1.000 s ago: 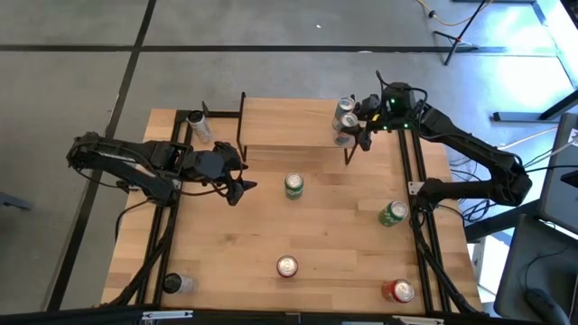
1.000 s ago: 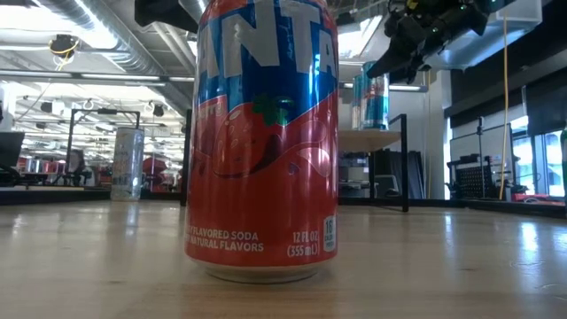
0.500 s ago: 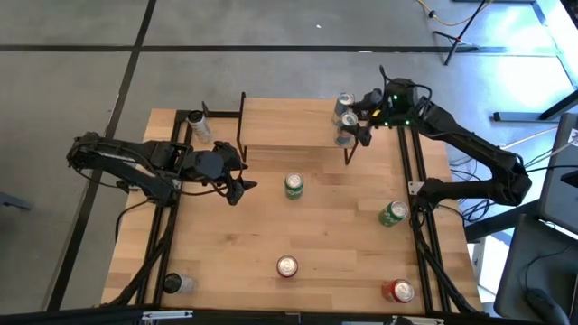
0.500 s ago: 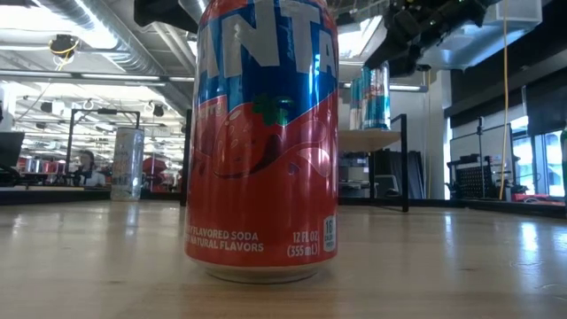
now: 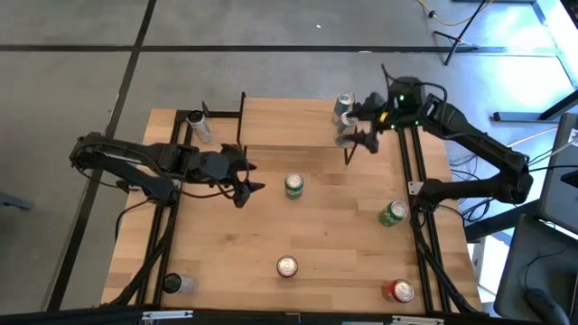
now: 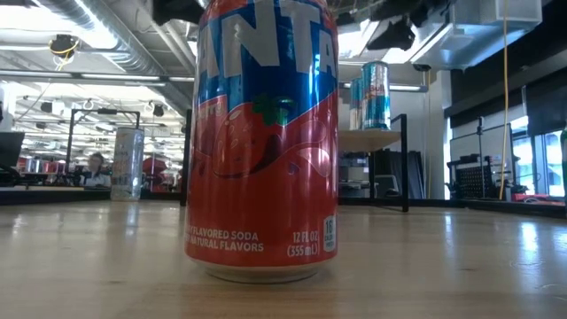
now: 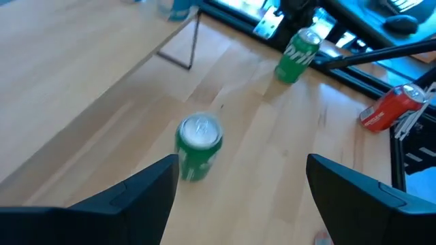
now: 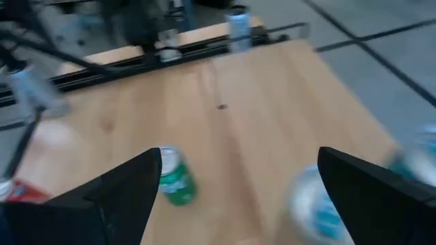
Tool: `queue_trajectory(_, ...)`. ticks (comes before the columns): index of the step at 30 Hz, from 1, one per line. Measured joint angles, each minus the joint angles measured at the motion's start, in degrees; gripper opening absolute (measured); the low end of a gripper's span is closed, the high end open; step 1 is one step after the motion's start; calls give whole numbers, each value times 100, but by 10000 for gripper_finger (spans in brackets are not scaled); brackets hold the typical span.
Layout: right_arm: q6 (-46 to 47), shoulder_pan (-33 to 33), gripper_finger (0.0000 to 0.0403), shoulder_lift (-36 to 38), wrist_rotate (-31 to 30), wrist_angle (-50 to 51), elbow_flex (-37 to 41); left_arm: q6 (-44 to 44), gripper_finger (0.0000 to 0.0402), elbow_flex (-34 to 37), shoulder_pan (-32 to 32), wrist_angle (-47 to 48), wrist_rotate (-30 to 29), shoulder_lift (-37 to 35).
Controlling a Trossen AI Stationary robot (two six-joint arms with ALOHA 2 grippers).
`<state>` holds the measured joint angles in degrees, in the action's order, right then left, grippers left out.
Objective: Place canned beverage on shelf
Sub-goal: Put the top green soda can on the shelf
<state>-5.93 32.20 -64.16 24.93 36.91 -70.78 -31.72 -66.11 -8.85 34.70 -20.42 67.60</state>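
Two blue and silver cans (image 5: pixel 343 106) stand upright on the right end of the shelf (image 5: pixel 289 122), a low wood-topped rack at the table's far edge. The low view shows them (image 6: pixel 372 96) on its plank. My right gripper (image 5: pixel 362 127) is open just right of and above the cans, touching neither; in its wrist view they are blurred (image 8: pixel 317 204). My left gripper (image 5: pixel 256 178) is open above the table, left of an upright green can (image 5: pixel 293 186), which shows between its fingers (image 7: pixel 199 146) farther off.
A red Fanta can (image 5: pixel 287 266) stands near the front edge and fills the low view (image 6: pixel 263 142). A green can (image 5: pixel 391 213) and a red can (image 5: pixel 398 291) stand upright at the right. A pale can (image 5: pixel 197 125) stands left of the shelf, and a dark can (image 5: pixel 173 283) at the front left.
My right gripper has opened, let go of the nearer can on the shelf, and drawn back up and toward the table's right edge. The can stays upright beside the other. My left gripper has edged toward the green can.
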Motion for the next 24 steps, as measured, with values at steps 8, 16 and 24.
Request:
queue_trajectory(8, 313, -1644, 380, -188, -1005, -454, 261, 191, 309, 0, 78, -297, 627, 541)
queue_trajectory(16, 330, -2691, 380, -987, -1970, -1128, 597, 384, 309, 0, 84, -238, 683, 240)
queue_trajectory(24, 720, -2926, 380, -2041, -2146, -1825, 601, 386, 309, 0, 87, 512, 798, -131)
